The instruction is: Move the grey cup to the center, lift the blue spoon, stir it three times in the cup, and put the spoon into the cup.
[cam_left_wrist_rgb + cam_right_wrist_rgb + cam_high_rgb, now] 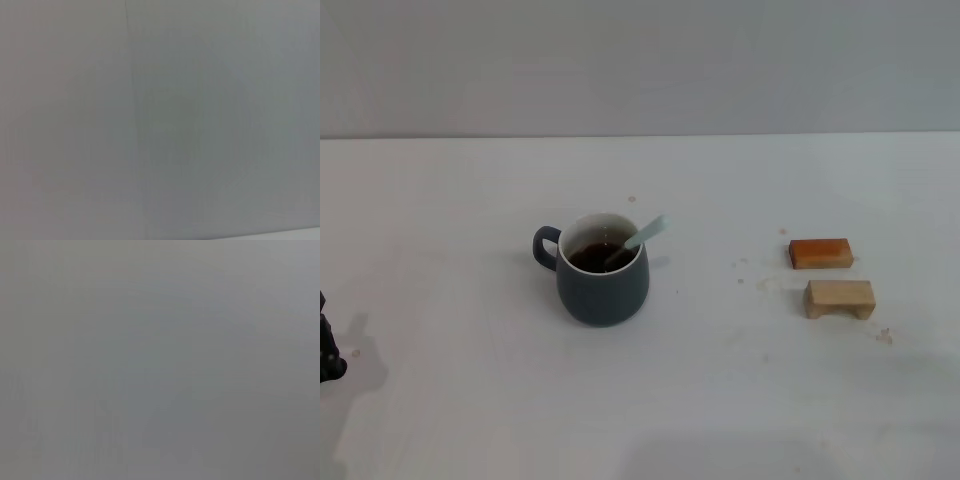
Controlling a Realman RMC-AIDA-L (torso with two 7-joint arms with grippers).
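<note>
Fingers: none visible in any view, so I cannot tell whether either gripper is wide or narrow, but neither is holding anything. Only a dark bit of the left arm (328,350) shows at the left edge of the head view, low and well apart from the cup; right arm out of sight. Both wrist views show only plain grey surface, no task things. Cup (603,270) stands upright near the middle of the table (470,400), handle toward the robot's left, dark liquid inside. Spoon (638,240) is already in the cup, bowl end down in the liquid, pale handle leaning on the rim toward the robot's right and sticking out above it. Orange block (820,253) and tan block (840,298) lie off to the right, well apart from the cup, just beside each other. Judging from this layout the task looks done: cup centered, spoon inside, nothing gripped near it. Step in hand is most likely the retreat to park. To do it well: keep both arms clear of the protruding spoon handle, since a brush there could tip the spoon out or slosh the liquid; pull away from the cup, not across it; avoid sweeping over the blocks on the right side.
</note>
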